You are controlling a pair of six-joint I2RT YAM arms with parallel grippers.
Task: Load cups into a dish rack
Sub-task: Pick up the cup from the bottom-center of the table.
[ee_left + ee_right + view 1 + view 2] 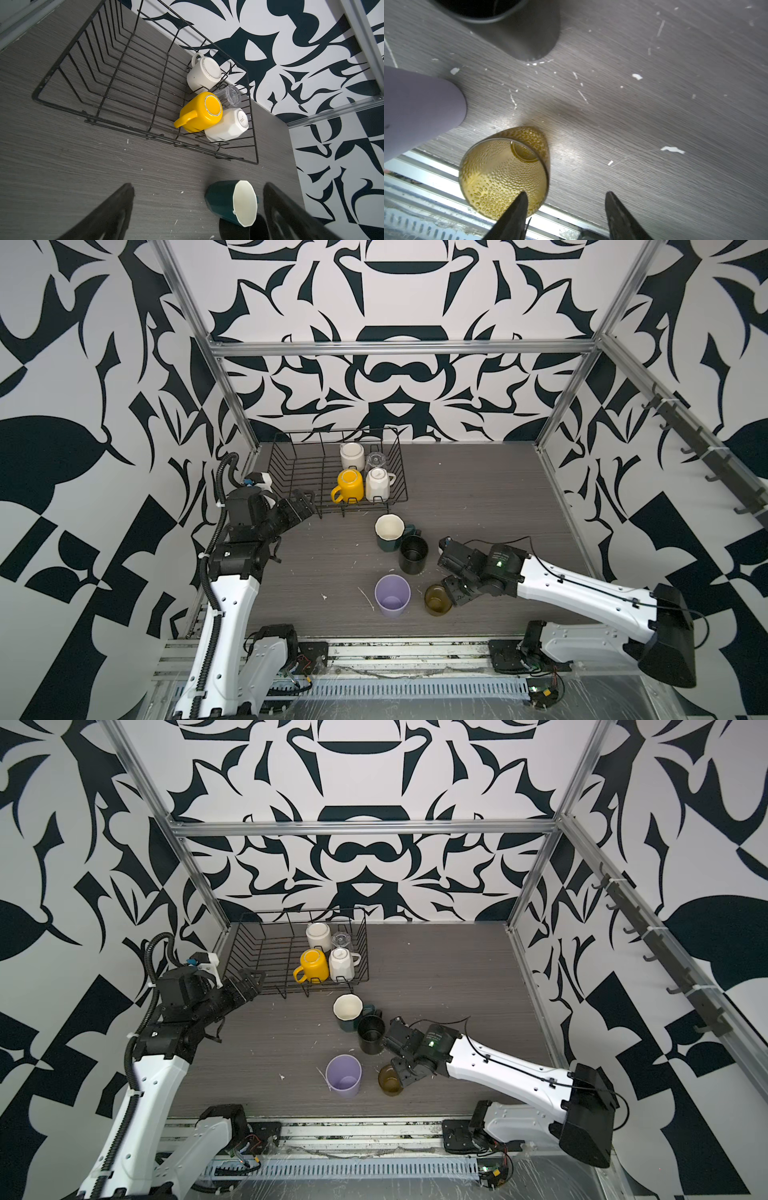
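The black wire dish rack (299, 472) (104, 83) stands at the back left. At its right end, upside down, are a white mug (352, 455), a clear glass (376, 458), a yellow mug (350, 485) and a cream faceted mug (378, 485). On the table stand a dark-green faceted mug (388, 533), a black mug (413, 553), a lilac tumbler (392, 595) and an amber glass (436, 599) (500, 172). My right gripper (566, 194) is open at the amber glass, one finger over its mouth and the other outside the rim. My left gripper (307, 499) hangs open and empty by the rack's front left corner.
The metal rail (395, 649) along the table's front edge lies just in front of the amber glass. The black mug touches the dark-green mug. The lilac tumbler (415, 108) stands close beside the amber glass. Frame posts (232, 393) rise at the back corners.
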